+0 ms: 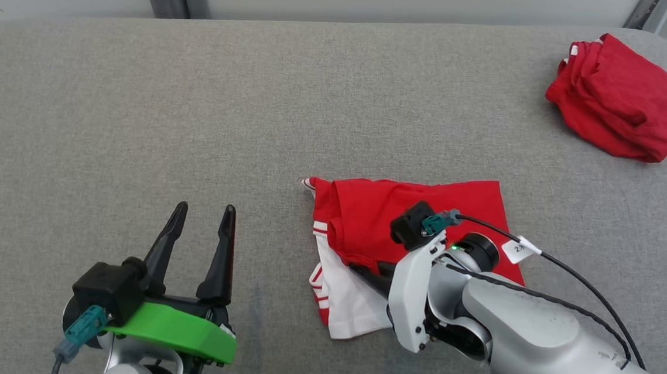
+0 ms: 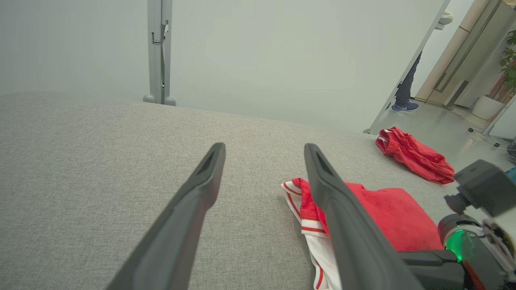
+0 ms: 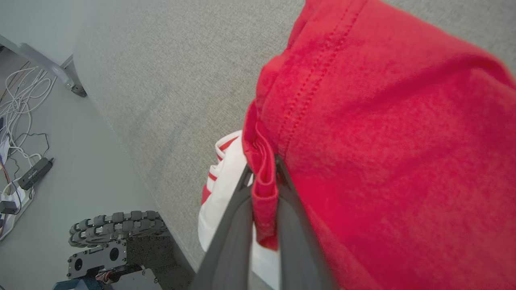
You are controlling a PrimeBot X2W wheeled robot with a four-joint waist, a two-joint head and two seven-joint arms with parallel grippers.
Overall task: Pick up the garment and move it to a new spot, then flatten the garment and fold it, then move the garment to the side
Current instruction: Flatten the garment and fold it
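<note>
At the surface's (image 1: 139,109) front edge, right gripper (image 3: 263,174) pinches the folded-looking garment (image 1: 378,213); left gripper (image 1: 206,207) gapes. Moving it aside is pending.

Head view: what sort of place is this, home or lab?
Probably a lab or office test area, not a home: a grey fabric-covered worktop, loose cables on the bare floor, and a pale partition wall with a metal post.

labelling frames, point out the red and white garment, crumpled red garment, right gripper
red and white garment (image 1: 367,213): head view, red layer
crumpled red garment (image 1: 615,101): head view, its middle
right gripper (image 3: 264,173): right wrist view, between fingertips pinching hem
</note>
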